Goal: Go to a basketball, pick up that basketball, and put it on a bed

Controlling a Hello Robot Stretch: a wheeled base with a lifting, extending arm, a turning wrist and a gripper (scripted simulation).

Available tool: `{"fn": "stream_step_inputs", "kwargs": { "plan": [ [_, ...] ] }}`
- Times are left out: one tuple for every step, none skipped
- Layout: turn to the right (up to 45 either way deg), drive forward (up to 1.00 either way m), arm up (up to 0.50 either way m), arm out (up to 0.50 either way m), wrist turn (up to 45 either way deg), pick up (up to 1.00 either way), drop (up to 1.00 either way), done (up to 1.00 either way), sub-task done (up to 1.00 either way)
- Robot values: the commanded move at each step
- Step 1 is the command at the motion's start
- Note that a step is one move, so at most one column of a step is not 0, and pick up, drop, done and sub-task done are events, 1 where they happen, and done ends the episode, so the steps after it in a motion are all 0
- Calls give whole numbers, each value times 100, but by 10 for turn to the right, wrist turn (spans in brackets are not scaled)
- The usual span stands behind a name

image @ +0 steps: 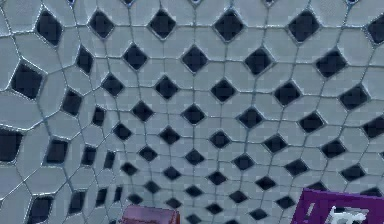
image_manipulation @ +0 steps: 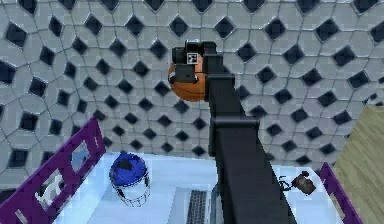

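Since the wall (image: 190, 90) with its dark diamond tiles seems to stand close ahead in the forward view, I judge that the base cannot go straight on. It should turn slowly. At the bottom edge of this view I see a small pink thing (image: 150, 214) and, nearer the right corner, part of a purple frame (image: 318, 208) with white inside. The turn should keep the base free of both.

In the arm side view the arm (image_manipulation: 240, 150) rises from the bottom edge, and at its far end the hand (image_manipulation: 186, 68) holds the basketball (image_manipulation: 188, 88). The orange ball hangs just under the white marker squares, touching the hand, with the wall behind it and clear of everything. It appears above the far edge of a white surface (image_manipulation: 170, 168) with a purple rim; whether this is a bed I cannot tell. Near the left edge of it lies a blue and white helmet-like thing (image_manipulation: 130, 178), and near the right edge a small brown thing (image_manipulation: 300, 184). Both are well below the ball.

The step in hand seems to be the carrying. To do it well, I would hold the arm at this height, avoid sudden turns so that the ball does not slip, and lower it only when a mattress is plainly below.
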Motion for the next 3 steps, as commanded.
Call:
{"fn": "stream_step_inputs", "kwargs": {
  "plan": [
    [0, 0, -40, 0, 0, 0, 0, 0, 0],
    [0, 0, -32, 0, 0, 0, 0, 0, 0],
    [0, 0, 0, 0, 0, 0, 100, 0, 0]
  ]
}}
